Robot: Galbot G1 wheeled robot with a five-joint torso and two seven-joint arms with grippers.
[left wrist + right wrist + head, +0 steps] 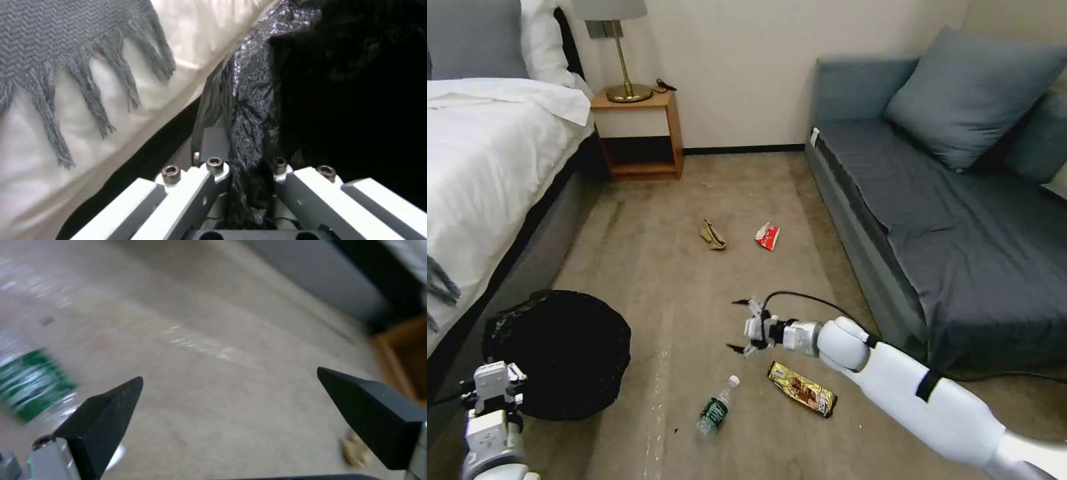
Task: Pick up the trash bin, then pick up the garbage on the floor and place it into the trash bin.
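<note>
A: Floor status?
B: Carpet (pixel 694 280). I see the bin (pixel 560 350) by the bed (pixel 487 160), left gripper (pixel 242 186) clamped on its bag. Right gripper (pixel 740 325) spread above the bottle (pixel 716 407).

Place: a bedroom, like in a hotel.
Bed (pixel 487 147): white sheets, gray pillow, by the left wall.
Nightstand (pixel 639 133): small, wooden, next to the bed.
Lamp (pixel 617 47): gold, on the nightstand.
Sofa (pixel 947 220): gray-blue, with cushions, on the right.
Floor (pixel 647 253): tan carpet between bed and sofa.
Blanket (pixel 66 50): gray, with fringe, hanging over the bed.
</note>
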